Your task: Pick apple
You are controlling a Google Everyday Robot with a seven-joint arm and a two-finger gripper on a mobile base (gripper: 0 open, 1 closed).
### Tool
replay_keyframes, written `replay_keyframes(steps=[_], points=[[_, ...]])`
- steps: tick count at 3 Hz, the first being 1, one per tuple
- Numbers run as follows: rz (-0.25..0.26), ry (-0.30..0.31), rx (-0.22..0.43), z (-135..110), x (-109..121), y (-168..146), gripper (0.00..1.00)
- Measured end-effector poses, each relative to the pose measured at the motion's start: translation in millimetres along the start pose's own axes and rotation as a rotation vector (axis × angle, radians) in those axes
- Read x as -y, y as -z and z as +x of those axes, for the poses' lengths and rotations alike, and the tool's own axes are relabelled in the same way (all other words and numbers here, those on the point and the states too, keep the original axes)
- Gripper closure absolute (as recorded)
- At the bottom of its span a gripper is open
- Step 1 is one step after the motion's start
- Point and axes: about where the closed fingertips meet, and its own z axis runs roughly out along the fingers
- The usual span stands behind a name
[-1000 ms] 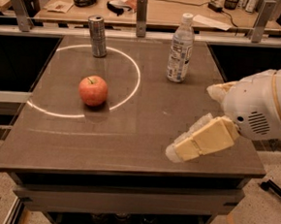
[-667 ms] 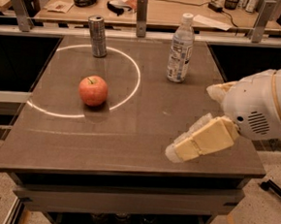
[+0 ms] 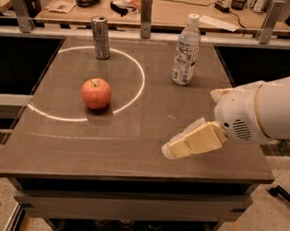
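Observation:
The apple (image 3: pixel 96 93) is round and red-orange with a short stem. It sits on the left half of the dark table (image 3: pixel 132 151), inside a bright ring of light. My gripper (image 3: pixel 185 143), cream-coloured on a white arm, hovers low over the table's front right part. It is well to the right of the apple and apart from it, and holds nothing that I can see.
A metal can (image 3: pixel 100 37) stands at the back left of the table. A clear plastic bottle (image 3: pixel 186 49) stands at the back right. Behind the table runs a rail with posts and a cluttered desk. The table's front edge is just below the gripper.

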Motion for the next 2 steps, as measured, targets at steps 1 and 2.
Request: replay_keyframes(steps=[1,2], points=[[0.007,0.025,0.033,-9,9,-26,0.00],[-0.035,0.068,0.072,-27,9,-53,0.00]])
